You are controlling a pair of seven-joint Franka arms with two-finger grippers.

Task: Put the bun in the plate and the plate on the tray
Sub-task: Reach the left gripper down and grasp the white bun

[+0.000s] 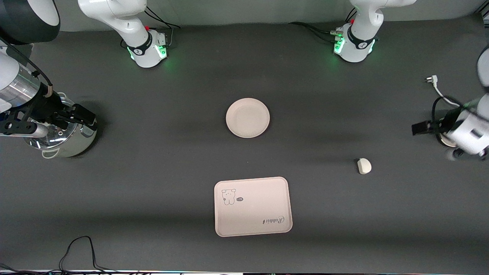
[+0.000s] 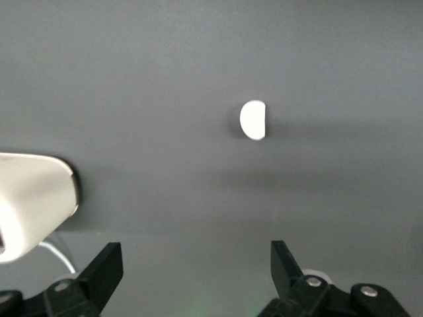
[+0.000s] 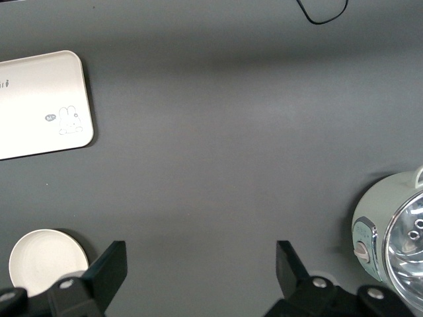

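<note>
The bun (image 1: 364, 166) lies on the dark table toward the left arm's end; it also shows in the left wrist view (image 2: 252, 119). The round plate (image 1: 247, 117) sits empty mid-table. The rectangular tray (image 1: 253, 206) with the rabbit drawing lies nearer the front camera than the plate. My left gripper (image 1: 419, 128) hangs open and empty above the table at the left arm's end, apart from the bun; its jaws (image 2: 197, 264) stand wide. My right gripper (image 1: 78, 114) is open and empty over a pot, jaws (image 3: 198, 264) wide. The right wrist view shows the tray (image 3: 39, 105) and plate (image 3: 46, 261).
A pale green electric pot (image 1: 61, 133) with a shiny inside stands at the right arm's end, also in the right wrist view (image 3: 396, 244). A white plug with cable (image 1: 431, 80) lies at the left arm's end. A black cable (image 1: 80, 248) loops at the near edge.
</note>
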